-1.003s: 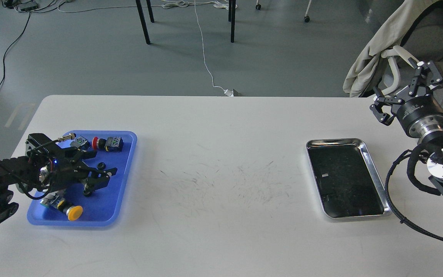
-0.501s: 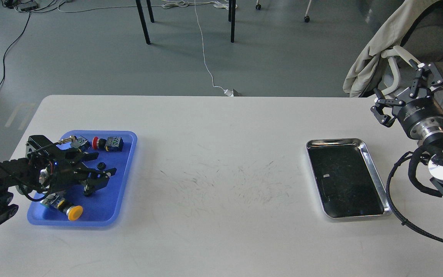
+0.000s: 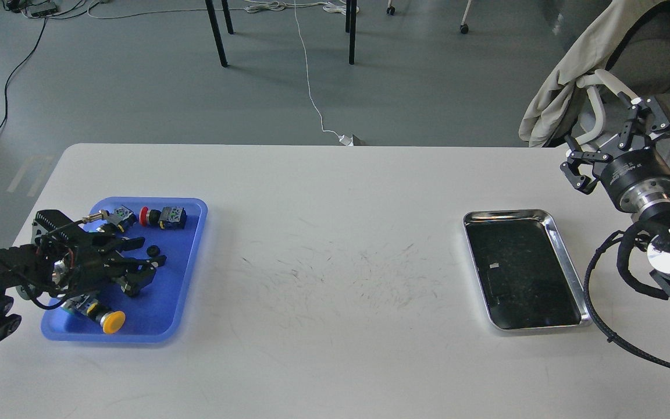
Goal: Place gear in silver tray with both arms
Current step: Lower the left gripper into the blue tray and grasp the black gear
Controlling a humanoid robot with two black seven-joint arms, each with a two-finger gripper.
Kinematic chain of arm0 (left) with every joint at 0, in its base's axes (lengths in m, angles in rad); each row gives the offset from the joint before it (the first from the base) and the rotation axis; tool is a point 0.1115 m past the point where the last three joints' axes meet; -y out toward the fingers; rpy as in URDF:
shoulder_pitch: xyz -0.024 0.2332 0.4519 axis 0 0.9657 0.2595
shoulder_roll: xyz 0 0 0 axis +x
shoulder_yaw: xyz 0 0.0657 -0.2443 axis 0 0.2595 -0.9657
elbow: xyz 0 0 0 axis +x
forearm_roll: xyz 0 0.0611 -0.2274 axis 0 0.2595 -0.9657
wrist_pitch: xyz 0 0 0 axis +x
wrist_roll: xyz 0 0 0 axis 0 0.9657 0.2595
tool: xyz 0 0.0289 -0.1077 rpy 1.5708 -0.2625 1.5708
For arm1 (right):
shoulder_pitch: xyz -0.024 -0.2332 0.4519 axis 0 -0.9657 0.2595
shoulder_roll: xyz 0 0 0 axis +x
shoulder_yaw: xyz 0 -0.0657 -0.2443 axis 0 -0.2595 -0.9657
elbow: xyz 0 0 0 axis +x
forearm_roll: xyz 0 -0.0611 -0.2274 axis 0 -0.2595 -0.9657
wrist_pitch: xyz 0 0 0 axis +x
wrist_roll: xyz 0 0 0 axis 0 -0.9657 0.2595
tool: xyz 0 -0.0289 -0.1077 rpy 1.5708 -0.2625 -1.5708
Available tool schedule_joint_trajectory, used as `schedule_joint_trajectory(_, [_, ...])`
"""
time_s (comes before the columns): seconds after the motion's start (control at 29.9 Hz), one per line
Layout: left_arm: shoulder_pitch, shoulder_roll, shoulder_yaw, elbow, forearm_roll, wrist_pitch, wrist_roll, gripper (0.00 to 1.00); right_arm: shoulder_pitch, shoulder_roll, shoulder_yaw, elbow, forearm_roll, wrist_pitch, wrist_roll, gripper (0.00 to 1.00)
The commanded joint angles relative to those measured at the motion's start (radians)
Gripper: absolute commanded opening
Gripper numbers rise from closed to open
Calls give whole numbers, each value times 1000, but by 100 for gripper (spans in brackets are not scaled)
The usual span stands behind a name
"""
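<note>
The gear [image 3: 153, 251] is a small black ring lying in the blue plastic tray [image 3: 191, 256] at the table's left. My left gripper [image 3: 148, 255] hovers low over that tray, open, with its two fingertips on either side of the gear; I cannot tell whether they touch it. The silver tray [image 3: 566, 263] lies at the right of the table with nothing in it, its dark bottom scratched. My right gripper [image 3: 615, 139] is open and empty, raised at the far right, beyond the silver tray's far right corner.
The blue tray also holds a red push-button switch [image 3: 161, 216], a yellow push-button switch [image 3: 107, 318] and a third switch. A chair draped with a beige jacket [image 3: 567, 75] stands behind my right gripper. The white table [image 3: 335, 256] bears fine scratches in the middle.
My left gripper has drawn back a little to the left and lower over the blue tray. The gear has not moved. My right gripper has shifted very slightly.
</note>
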Motion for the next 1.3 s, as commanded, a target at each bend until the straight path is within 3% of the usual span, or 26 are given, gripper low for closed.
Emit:
schedule_joint_trajectory(0.0, [2,-1,0,4,-2,1,0,56,0,0,0,0,0,0,0,99])
schedule_joint_trajectory(0.07, [2,-1,0,4,0,-1,0,52,0,0,0,0,0,0,0,99])
schedule_joint_trajectory(0.23, [2,1,0,2,-3,-1,0,50,0,0,0,-1,0,0,1,99])
schedule_joint_trajectory(1.1, [-10,-38,-2,2,-3,-3,0,50,-11,2,0,-4,-2,1,1,99])
schedule_joint_trajectory(1.27, [-10,-41,-2,2,-2,-3,0,41,-12,2,0,-4,-5,1,1,99])
